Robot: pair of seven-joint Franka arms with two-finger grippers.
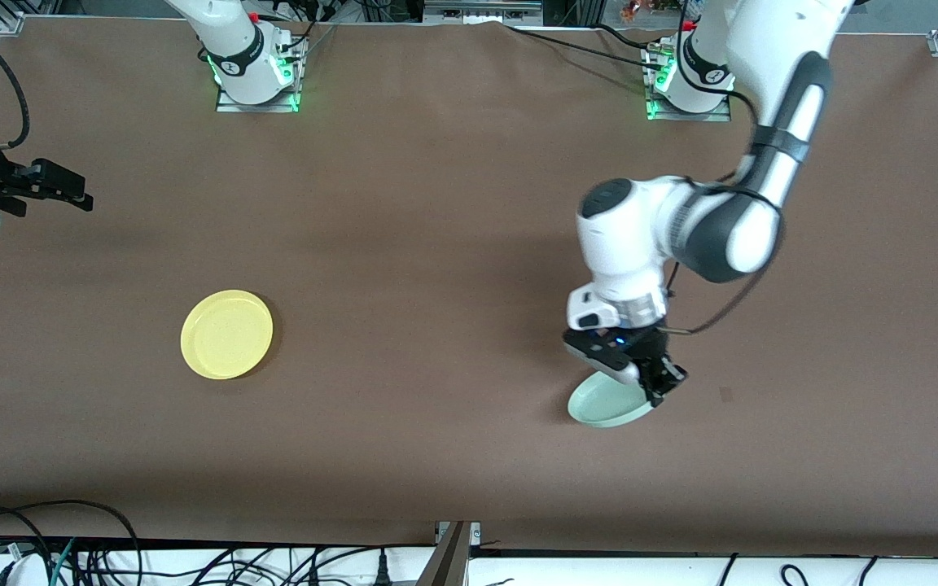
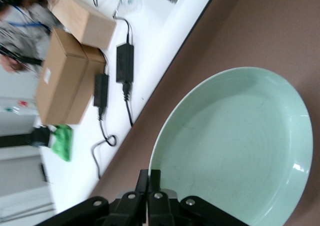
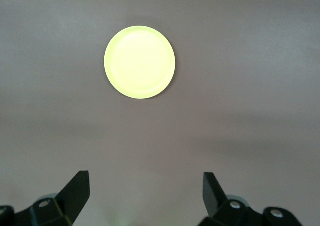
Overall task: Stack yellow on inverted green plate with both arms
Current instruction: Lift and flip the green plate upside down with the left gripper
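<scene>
On the brown counter (image 1: 436, 244) in the front view, the left hand (image 1: 655, 382) is down at the rim of the green plate (image 1: 603, 404), its fingers pinched together on the plate's edge. The plate hangs tilted under that hand, one side raised where the fingers clamp it, its hollow side showing. It sits toward the left arm's end of the counter. The yellow plate (image 1: 226, 334) lies flat and hollow side up, well apart from the left hand, toward the right arm's end. The right hand (image 1: 50, 185) waits high over the counter's edge at the right arm's end, its fingers spread, with nothing between them.

In the left wrist view, the left hand (image 2: 149, 186) shows its two fingers closed tight on the rim of the green plate (image 2: 235, 151), whose pale mint bowl faces the camera and fills much of the view. Off the counter's edge, cardboard boxes (image 2: 65, 75) and black power adapters (image 2: 124, 61) lie on a white surface.

In the right wrist view, the right hand (image 3: 146, 186) has its two fingertips (image 3: 80, 183) wide apart and holds nothing. The yellow plate (image 3: 140, 61) lies ahead of it on the counter, well clear of both fingers.
</scene>
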